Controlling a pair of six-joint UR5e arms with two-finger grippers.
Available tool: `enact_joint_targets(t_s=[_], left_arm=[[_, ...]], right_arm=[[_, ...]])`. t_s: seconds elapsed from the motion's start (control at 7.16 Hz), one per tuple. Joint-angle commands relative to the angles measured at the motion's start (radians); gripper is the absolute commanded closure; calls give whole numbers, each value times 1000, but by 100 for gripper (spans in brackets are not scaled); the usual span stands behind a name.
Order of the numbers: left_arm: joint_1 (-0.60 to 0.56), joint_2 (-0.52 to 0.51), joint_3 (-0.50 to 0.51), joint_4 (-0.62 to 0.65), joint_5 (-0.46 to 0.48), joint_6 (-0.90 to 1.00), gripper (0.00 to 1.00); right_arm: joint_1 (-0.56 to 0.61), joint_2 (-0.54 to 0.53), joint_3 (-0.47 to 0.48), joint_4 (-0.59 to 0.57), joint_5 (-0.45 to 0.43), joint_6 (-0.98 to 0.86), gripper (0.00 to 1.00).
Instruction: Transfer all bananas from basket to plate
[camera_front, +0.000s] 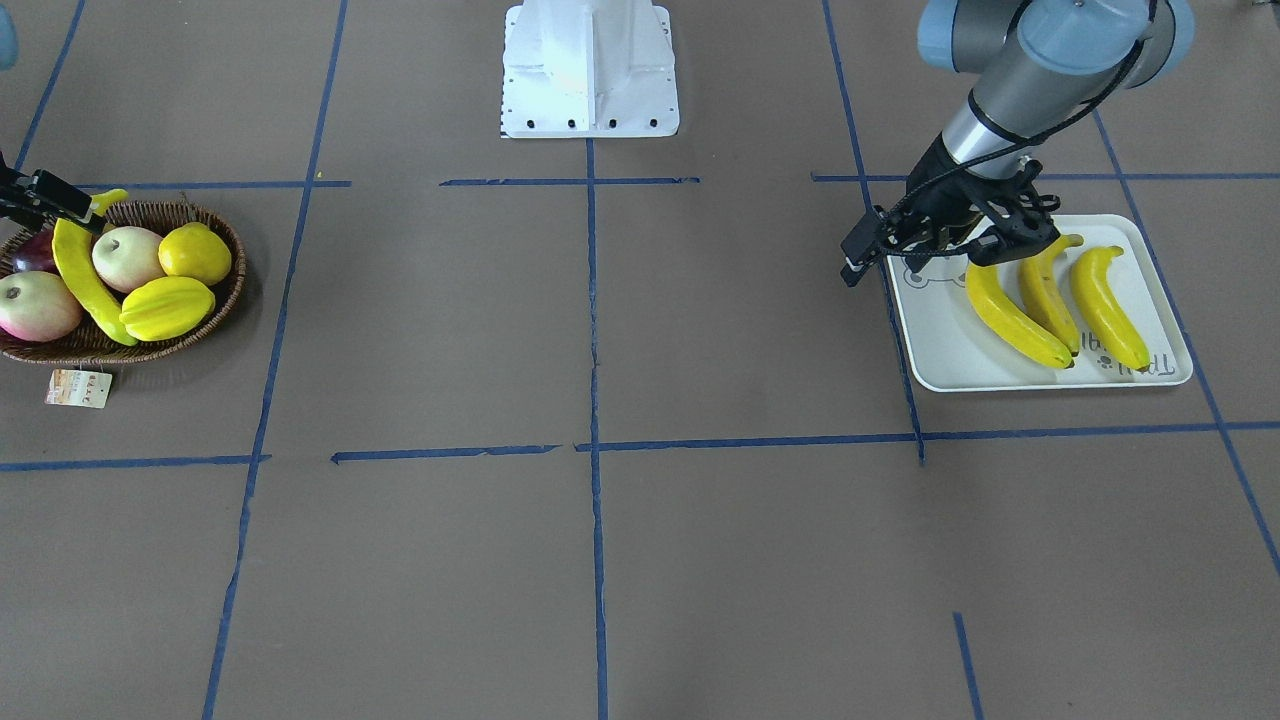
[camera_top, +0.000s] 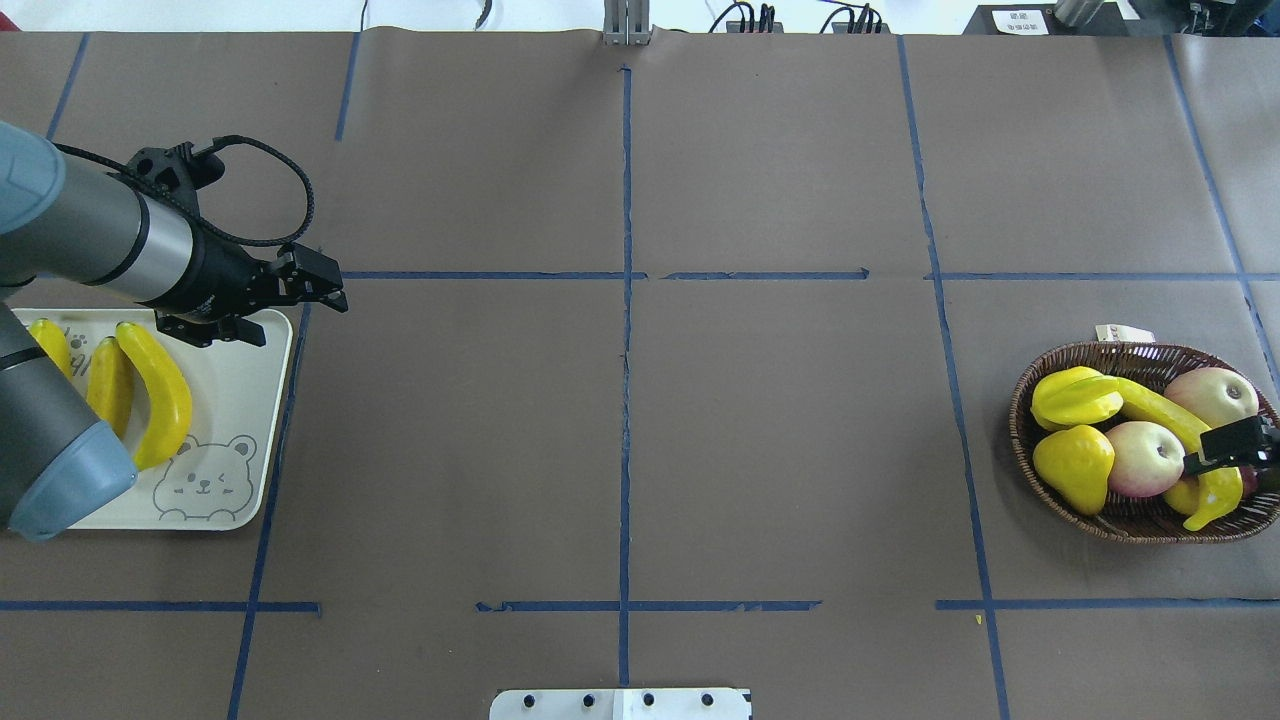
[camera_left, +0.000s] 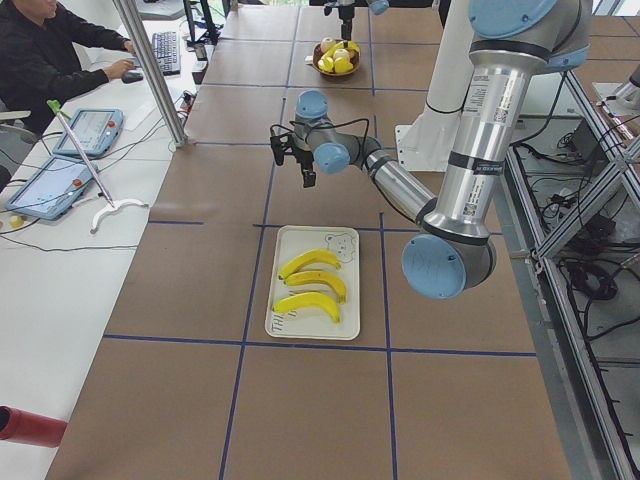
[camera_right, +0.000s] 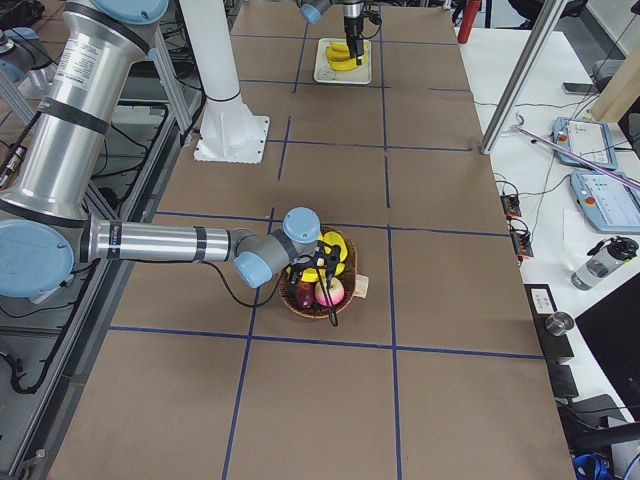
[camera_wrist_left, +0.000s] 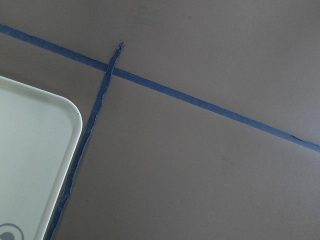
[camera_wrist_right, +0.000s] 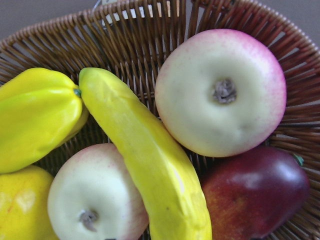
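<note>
Overhead, a grey bear face was printed on the white plate (camera_top: 250, 400). Its lettering was too small to read, as was the paper tag (camera_top: 1122, 333) by the basket (camera_top: 1013, 430). The left gripper (camera_top: 322, 283) hung empty off the plate's rounded corner. Its fingers stood wide apart. Three smooth, curved bananas (camera_top: 160, 395) lay on the plate just beside it. The right gripper (camera_top: 1228, 447) sat over the fourth banana (camera_top: 1160, 410) in the wicker basket.

From the front, that gripper was at the banana's stem end. It was not yet clamped.

From the left end, the three bananas lay side by side.

From the right end, the right gripper pointed down into the basket.

The left wrist saw only the plate's corner and blue tape (camera_wrist_left: 200, 102).

The right wrist had the banana under it, between two blushed apples (camera_wrist_right: 220, 92). A ridged starfruit (camera_wrist_right: 35, 115) touched its far tip.
</note>
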Motion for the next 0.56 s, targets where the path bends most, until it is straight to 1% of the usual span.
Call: enact_joint_targets(t_s=[0.0, 0.14, 0.28, 0.42], left_arm=[[0, 1, 0, 0, 0, 0, 0], [0, 1, 0, 0, 0, 0, 0], [0, 2, 0, 0, 2, 0, 0], [0, 1, 2, 0, 0, 0, 0]], right_arm=[[-2, -1, -2, 1, 1, -3, 49], [-1, -1, -1, 3, 4, -5, 73], [-2, 0, 2, 3, 4, -6, 87], [-2, 2, 8, 3, 7, -2, 99]])
